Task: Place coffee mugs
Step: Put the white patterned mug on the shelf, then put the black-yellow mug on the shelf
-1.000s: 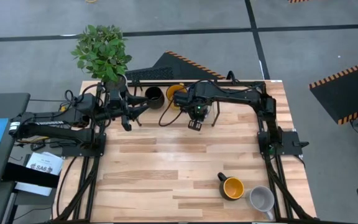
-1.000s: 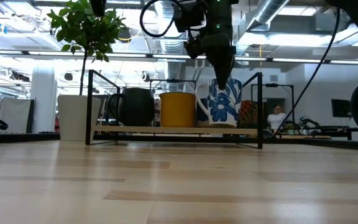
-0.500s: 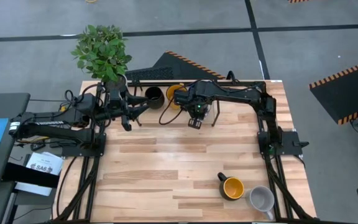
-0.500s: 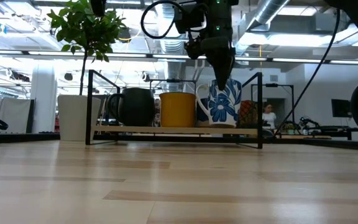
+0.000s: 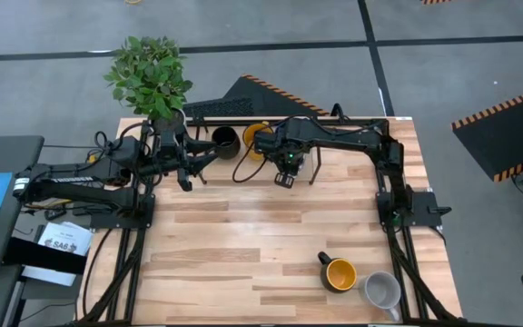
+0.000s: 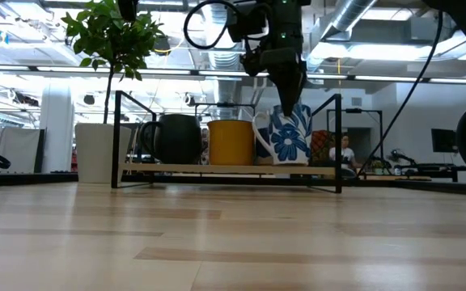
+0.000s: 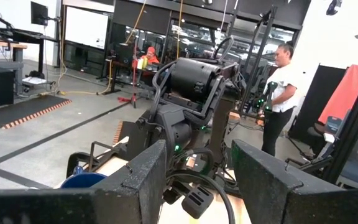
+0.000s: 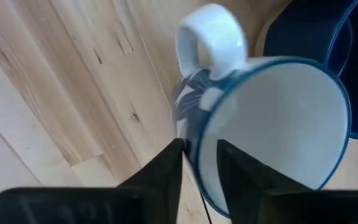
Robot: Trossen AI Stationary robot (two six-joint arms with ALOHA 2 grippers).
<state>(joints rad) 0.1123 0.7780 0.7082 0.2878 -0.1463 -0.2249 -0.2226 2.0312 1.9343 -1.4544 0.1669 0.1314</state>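
A white mug with blue flowers (image 6: 285,136) stands tilted at the right end of a black wire rack (image 6: 217,169) along the table's far edge. My right gripper (image 6: 290,81) stays at its rim. A black mug (image 6: 176,139) and a yellow mug (image 6: 231,141) stand on the rack to its left. A dark blue mug (image 8: 319,31) sits just behind it. A black mug with a yellow inside (image 5: 339,272) and a grey mug (image 5: 382,291) stand near the front right corner. My left gripper (image 7: 194,180) hovers open at the back left, touching nothing. My right gripper has the flowered mug's rim wall (image 8: 197,152) beside the handle (image 8: 210,31), with one finger inside the cup and one outside. The fingers point straight down from above. The mug leans toward the yellow mug, its bottom down at the rack's shelf.
A leafy plant (image 5: 150,77) in a white pot (image 6: 95,152) stands at the rack's left end. Bare wood fills the table's middle and front left (image 5: 225,254). Beyond the table, people are in the room (image 7: 281,81).
The flowered mug has tipped out of upright, its top leaning toward the yellow mug, while its bottom stays at the shelf. My right gripper has kept its place above it.
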